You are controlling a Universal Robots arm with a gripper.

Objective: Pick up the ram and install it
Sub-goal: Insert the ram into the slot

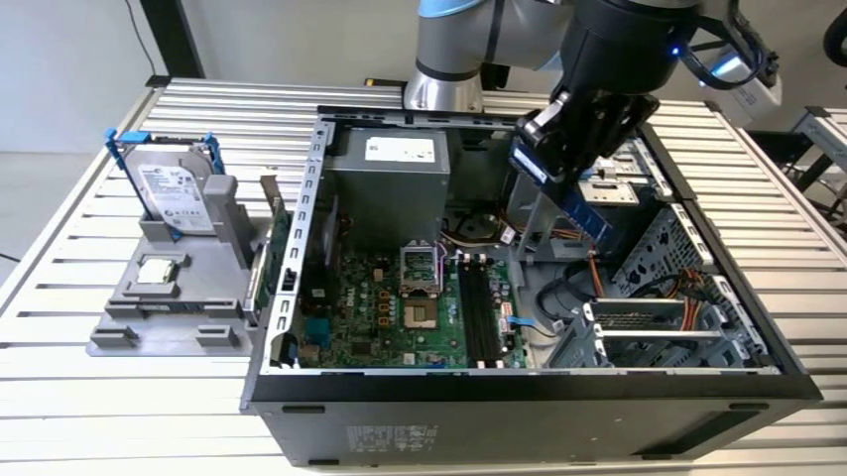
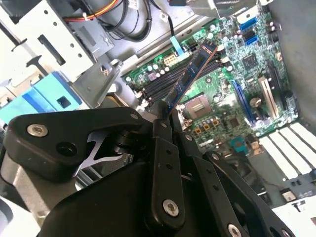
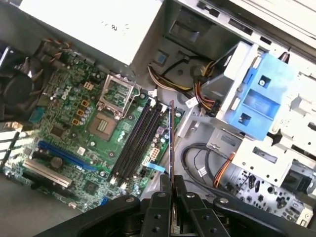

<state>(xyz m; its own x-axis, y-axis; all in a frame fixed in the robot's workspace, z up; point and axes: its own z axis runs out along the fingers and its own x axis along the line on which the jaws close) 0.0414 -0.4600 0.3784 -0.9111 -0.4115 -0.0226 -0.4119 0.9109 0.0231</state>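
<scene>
Black fingers clamped tight on the long, thin dark blue-green ram stick, hanging off to one side of the green motherboard's black slots.

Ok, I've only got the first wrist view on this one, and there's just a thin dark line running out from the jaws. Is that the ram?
Observer: Yes. The second wrist view shows the ram's flat blue face, jaws shut on its middle.
Operator: Touching the motherboard?
Observer: No; in the exterior view the ram hangs clear of it.
Operator: Anything outside the case?
Observer: A hard drive stands in a grey holder, a CPU chip lying on the same holder.
</scene>
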